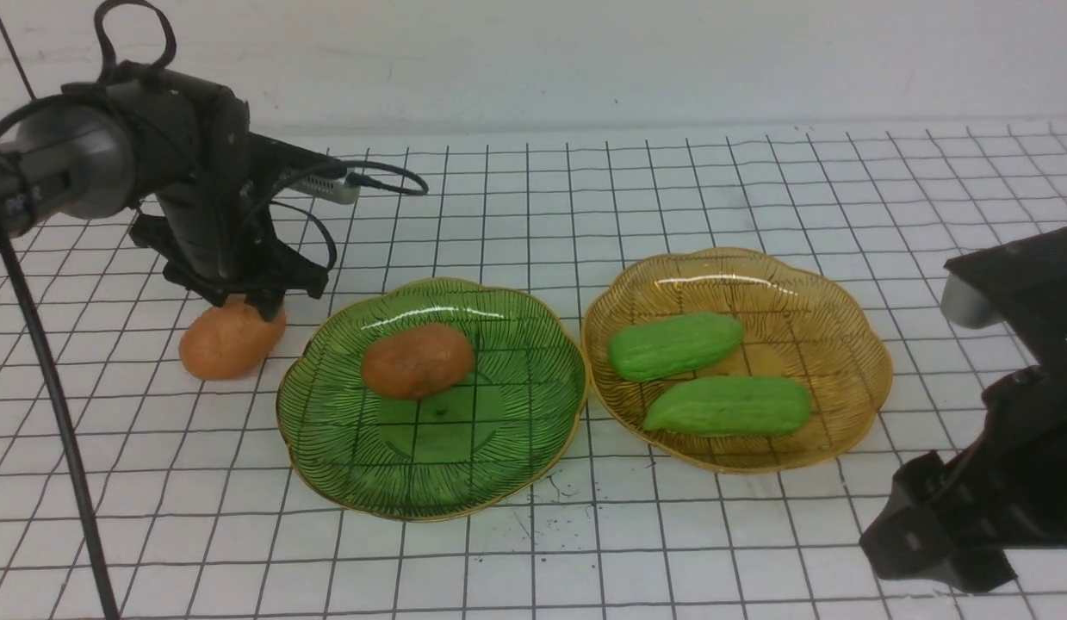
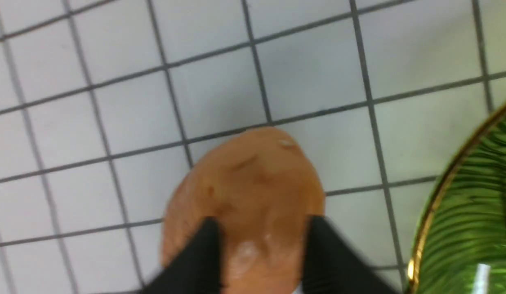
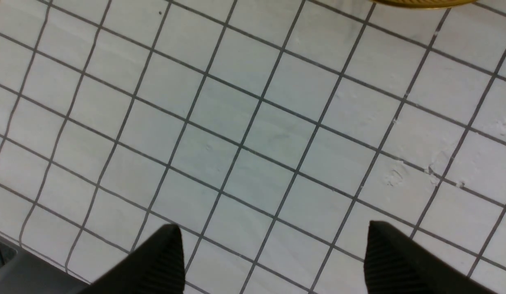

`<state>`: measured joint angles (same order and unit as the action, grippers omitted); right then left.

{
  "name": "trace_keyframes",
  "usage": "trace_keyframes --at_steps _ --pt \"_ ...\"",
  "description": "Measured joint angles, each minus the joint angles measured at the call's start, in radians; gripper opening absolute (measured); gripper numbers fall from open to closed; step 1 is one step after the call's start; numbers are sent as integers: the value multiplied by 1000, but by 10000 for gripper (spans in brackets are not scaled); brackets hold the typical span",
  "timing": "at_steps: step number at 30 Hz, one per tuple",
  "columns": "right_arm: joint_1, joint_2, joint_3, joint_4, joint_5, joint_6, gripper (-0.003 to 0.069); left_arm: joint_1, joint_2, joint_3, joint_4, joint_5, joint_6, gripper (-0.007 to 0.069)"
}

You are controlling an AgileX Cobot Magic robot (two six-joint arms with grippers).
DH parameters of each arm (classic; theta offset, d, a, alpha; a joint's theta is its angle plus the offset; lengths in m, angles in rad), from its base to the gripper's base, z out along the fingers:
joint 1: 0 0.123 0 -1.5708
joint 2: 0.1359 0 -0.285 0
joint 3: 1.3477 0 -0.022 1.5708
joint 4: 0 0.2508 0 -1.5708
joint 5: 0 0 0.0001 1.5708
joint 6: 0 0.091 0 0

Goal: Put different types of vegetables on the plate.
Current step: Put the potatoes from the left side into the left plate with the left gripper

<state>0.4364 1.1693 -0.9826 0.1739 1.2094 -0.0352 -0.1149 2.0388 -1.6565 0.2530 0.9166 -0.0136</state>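
The loose potato (image 1: 232, 340) lies on the tabletop (image 1: 533, 560) just left of the green plate (image 1: 430, 482), directly under the left claw (image 1: 253, 301). In the left wrist view the claw's two black fingers (image 2: 203, 253) straddle the potato's near end, partly closed and laid against its upper flanks (blurred, so I cannot tell whether they truly grip it). The left arm reaches in from the left, its wrist bent so the claw points steeply down. The potato's long axis runs slightly diagonally, its right end farther back, and the fingers span its short width.

A second potato (image 1: 417, 360) rests in the green plate, and two green gourds (image 1: 675, 346) lie side by side in the amber plate (image 1: 826, 344), both lengthwise left to right. The right claw (image 3: 273, 232) hangs high at the near right, spread wide over bare tabletop with nothing between its fingers
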Motion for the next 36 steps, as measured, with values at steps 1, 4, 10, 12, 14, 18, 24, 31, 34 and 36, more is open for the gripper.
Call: trace_keyframes --at_steps 1,4,10,12,14,18,24,31,34,36 --pt "0 0 0 0 0 0 536 0 -14 0 0 1 0 152" --pt "0 0 0 0 0 0 536 0 -103 0 -4 24 0 33" --pt "0 0 0 2 0 0 536 8 -199 0 -7 82 1 13" --pt "0 0 0 2 0 0 536 14 -200 0 -9 81 -1 13" --pt "0 0 0 2 0 0 536 27 -183 0 -34 81 -10 31" --pt "0 0 0 2 0 0 536 32 -127 0 -57 76 -66 129" --pt "0 0 0 3 0 0 536 32 -43 0 -32 30 -225 396" --pt "0 0 0 10 -4 0 536 32 24 0 9 -15 -461 645" --pt "0 0 0 14 -8 -6 536 32 63 0 11 -19 -513 664" --pt "0 0 0 15 -14 -7 536 32 76 0 12 -21 -525 664"
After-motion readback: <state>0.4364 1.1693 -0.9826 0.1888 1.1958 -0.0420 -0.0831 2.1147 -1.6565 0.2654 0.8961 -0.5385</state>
